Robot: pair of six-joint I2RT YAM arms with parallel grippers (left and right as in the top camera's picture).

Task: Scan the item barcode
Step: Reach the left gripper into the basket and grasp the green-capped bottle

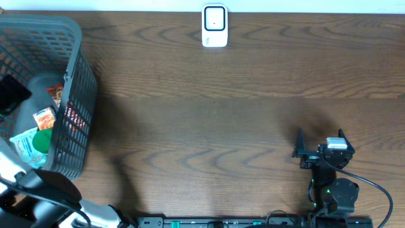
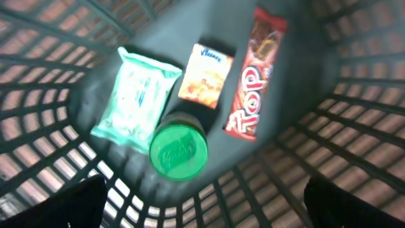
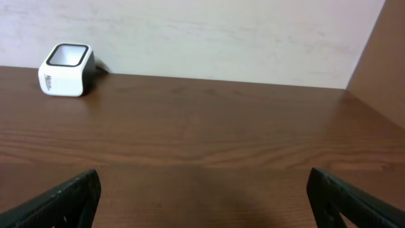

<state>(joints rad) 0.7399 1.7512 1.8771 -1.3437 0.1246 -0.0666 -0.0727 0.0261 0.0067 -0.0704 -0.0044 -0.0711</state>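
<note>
Mock shop checkout on a robot test bench: white countertop barcode scanner [image 1: 214, 26], grey plastic shopping basket [image 1: 82, 95] of packaged snacks [image 2: 204, 75], wood-grain table [image 1: 221, 114], bare pale wall [image 3: 221, 38].

Grey mesh plastic basket [image 1: 79, 82] on brown wooden table [image 1: 221, 126], left end; white box scanner [image 1: 214, 26] far centre; in basket, green-lidded jar [image 2: 178, 151] against pale plastic packet [image 2: 135, 99].
</note>
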